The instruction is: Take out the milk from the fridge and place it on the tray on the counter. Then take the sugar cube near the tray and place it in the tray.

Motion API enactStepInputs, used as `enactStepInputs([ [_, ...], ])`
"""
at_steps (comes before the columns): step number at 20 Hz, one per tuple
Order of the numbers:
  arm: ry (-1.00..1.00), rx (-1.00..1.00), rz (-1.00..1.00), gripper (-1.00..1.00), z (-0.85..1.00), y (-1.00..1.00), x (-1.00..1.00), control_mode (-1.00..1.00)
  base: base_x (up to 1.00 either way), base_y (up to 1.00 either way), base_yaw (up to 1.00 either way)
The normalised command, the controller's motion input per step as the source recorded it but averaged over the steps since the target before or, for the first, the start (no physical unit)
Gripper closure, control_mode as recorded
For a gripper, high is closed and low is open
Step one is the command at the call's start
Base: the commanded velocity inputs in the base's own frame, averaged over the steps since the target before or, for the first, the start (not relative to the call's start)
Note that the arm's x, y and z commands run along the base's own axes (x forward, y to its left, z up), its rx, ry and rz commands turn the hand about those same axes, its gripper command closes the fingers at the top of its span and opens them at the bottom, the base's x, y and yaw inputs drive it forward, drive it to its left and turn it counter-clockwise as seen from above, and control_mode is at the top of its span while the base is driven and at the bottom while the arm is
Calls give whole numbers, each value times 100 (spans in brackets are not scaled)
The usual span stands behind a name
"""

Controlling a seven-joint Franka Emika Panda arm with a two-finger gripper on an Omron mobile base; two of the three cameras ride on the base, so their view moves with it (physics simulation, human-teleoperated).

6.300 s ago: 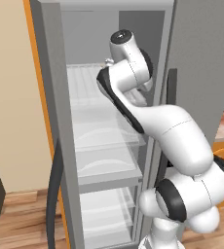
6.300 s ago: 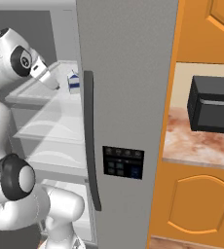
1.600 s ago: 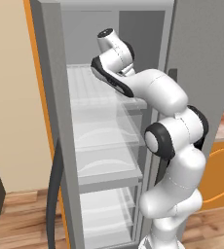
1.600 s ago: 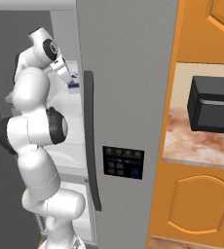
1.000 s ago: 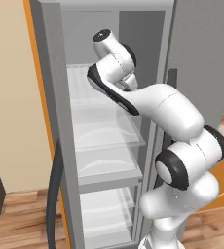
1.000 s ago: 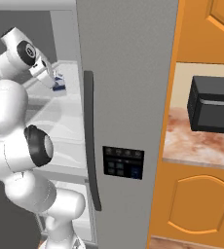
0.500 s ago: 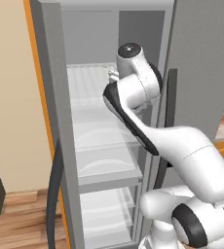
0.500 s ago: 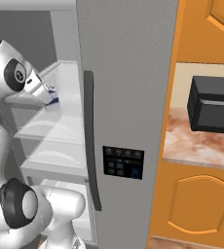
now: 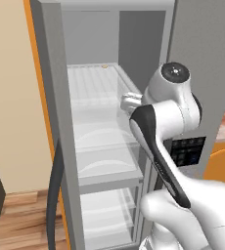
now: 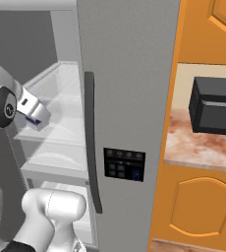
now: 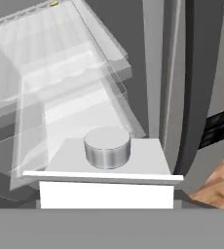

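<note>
In the hand view the milk (image 11: 106,168) sits right at the gripper, gable top and round cap toward the camera, and looks held, though the fingers are hidden there. In the right base view the gripper (image 10: 35,117) appears closed on the carton's sides, its blue band showing, in front of the fridge (image 10: 129,88) shelves and not resting on them. Farther right lies the counter (image 10: 203,147). So the carton seems out of the fridge; carrying it to the tray, then moving the sugar cube, remains.
</note>
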Motion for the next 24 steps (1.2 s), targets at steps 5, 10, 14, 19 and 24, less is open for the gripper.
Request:
enactStepInputs([
  [5, -1, -8, 31, 100, 0, -9, -99, -100, 0, 0, 0],
  [10, -11, -10, 21, 100, 4, -18, -77, -100, 0, 0, 0],
  [14, 0, -3, 0, 100, 19, -39, -50, -100, 0, 0, 0],
  [19, 8, 0, -15, 100, 2, -40, 0, -100, 0, 0, 0],
  [24, 0, 0, -4, 100, 26, -39, -2, -100, 0, 0, 0],
])
